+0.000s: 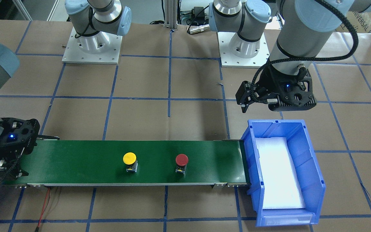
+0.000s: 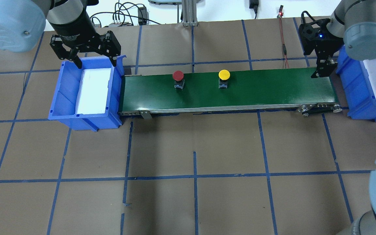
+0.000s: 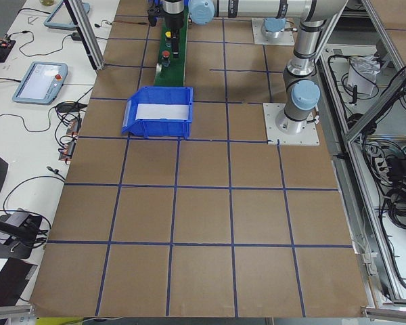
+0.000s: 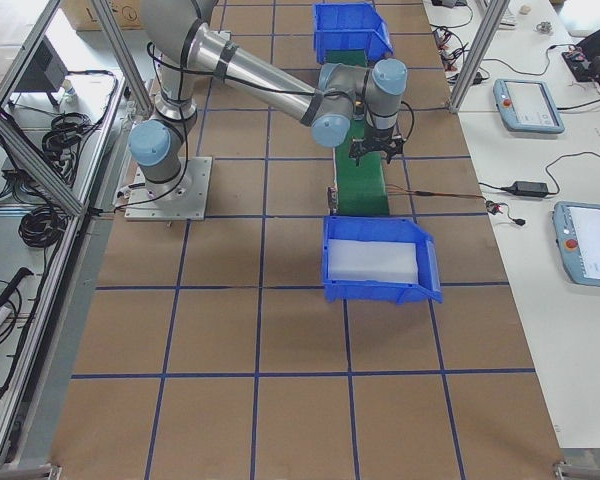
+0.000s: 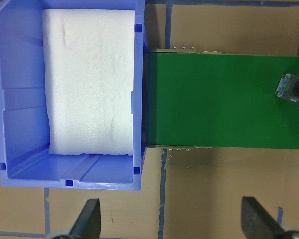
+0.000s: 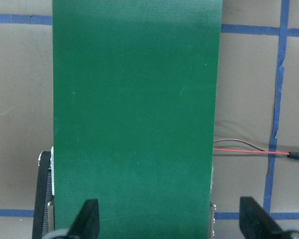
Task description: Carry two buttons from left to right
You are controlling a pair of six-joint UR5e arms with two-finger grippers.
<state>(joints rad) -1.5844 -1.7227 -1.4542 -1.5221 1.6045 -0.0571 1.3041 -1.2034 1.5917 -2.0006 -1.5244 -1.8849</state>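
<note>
Both upright midway along belt (image 2: 256,91), red button (image 2: 178,75) left of yellow button (image 2: 224,74). Over left bin (image 2: 64,94), left gripper (image 2: 96,62) spread wide; over belt's right end, right gripper (image 6: 170,221) likewise.

Overhead and front cameras face each other, sharing the conveyor belt (image 2: 256,89). Wrist cameras look closely down at its 3 and 9 o'clock ends.
</note>
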